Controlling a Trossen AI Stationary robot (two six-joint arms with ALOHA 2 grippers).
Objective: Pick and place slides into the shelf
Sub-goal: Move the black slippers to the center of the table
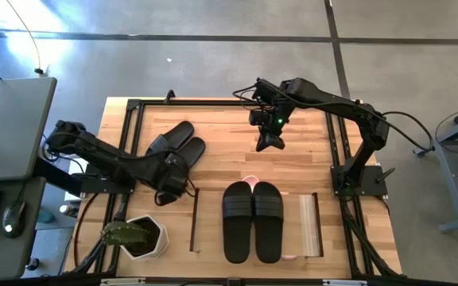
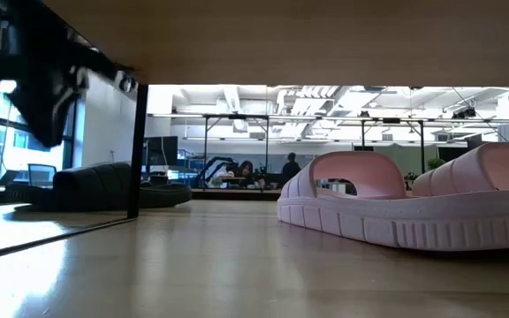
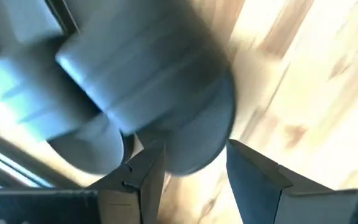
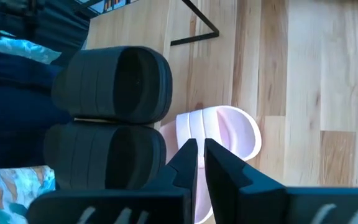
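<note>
Two black open-toe slide sandals (image 1: 252,221) lie side by side on the flat top panel of the low light-wood shelf (image 1: 309,225), which stands at the near middle of the pale plank worktop (image 1: 221,131). Under that panel sits the pink-and-white pair of slides (image 1: 249,182); from above only a pink edge pokes out past the shelf's far side, while the level view from beneath the panel shows both pink slides resting on the worktop, one just beside the other. A second black pair of slides (image 1: 177,143) lies on the left part of the worktop, the two touching along their sides and angled diagonally. The left tool (image 1: 171,184) is low at the near end of that pair, close to the shelf's left upright board; its wrist view shows the two fingers (image 3: 145,177) parted, one on each side of the rounded end of a black slide, and contact cannot be made out through the blur. The right tool (image 1: 269,143) hangs over the far middle of the worktop, well apart from every slide, its fingers closed together with nothing between them. A white hexagonal plant pot (image 1: 145,236) holding a green plant stands at the near left corner, just beside the shelf.
</note>
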